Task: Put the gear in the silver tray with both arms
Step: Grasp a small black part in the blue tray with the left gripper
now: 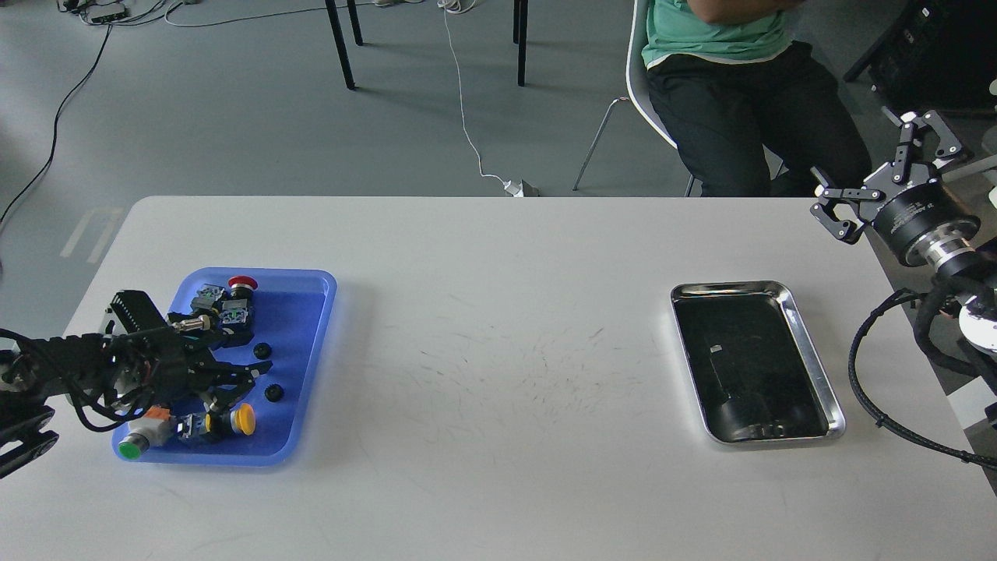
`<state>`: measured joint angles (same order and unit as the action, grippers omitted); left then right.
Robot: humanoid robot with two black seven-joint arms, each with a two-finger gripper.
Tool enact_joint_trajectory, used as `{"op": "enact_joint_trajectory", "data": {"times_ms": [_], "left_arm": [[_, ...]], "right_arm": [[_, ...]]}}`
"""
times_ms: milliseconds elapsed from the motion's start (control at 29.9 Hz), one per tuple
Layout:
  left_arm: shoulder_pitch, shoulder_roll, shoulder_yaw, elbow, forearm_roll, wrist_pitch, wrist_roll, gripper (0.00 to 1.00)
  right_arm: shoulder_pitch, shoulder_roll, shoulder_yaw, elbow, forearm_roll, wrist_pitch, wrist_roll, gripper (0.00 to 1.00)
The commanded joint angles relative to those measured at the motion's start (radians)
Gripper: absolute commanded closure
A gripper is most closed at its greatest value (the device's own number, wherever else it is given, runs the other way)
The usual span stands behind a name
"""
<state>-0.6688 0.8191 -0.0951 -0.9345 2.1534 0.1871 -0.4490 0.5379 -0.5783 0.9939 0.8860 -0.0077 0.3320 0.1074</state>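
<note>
Task barely begun: shiny rectangular steel tray [810, 354] sits empty at table right, small black gears [262, 351] lie in the blue plastic tray [315, 327], left gripper [234, 382] over them, fingers spread, holding nothing discernible; right gripper [884, 167] raised, jaws apart, idle.

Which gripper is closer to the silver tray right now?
Right. The right gripper hovers open just beyond the silver tray's far right corner; the left gripper is across the table over the blue tray.

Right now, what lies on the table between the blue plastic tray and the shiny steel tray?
Head view: only bare white tabletop between blue plastic tray and shiny steel tray.
</note>
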Motion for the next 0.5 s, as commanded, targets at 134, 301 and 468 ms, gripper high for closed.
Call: {"op": "enact_joint_trajectory", "data": {"times_ms": [134, 301, 468], "left_arm": [[0.000, -0.015, 0.000, 0.036, -0.024, -0.003, -0.005, 0.54], [0.000, -0.023, 0.002, 0.049, -0.026, -0.006, -0.011, 0.58], [0.000, -0.025, 0.002, 0.063, -0.026, -0.017, -0.019, 0.64]], "right_arm": [[-0.001, 0.000, 0.000, -0.001, 0.000, -0.001, 0.000, 0.01], [-0.001, 0.000, 0.000, -0.001, 0.000, -0.002, 0.000, 0.01], [-0.001, 0.000, 0.000, -0.001, 0.000, -0.004, 0.000, 0.01]]}}
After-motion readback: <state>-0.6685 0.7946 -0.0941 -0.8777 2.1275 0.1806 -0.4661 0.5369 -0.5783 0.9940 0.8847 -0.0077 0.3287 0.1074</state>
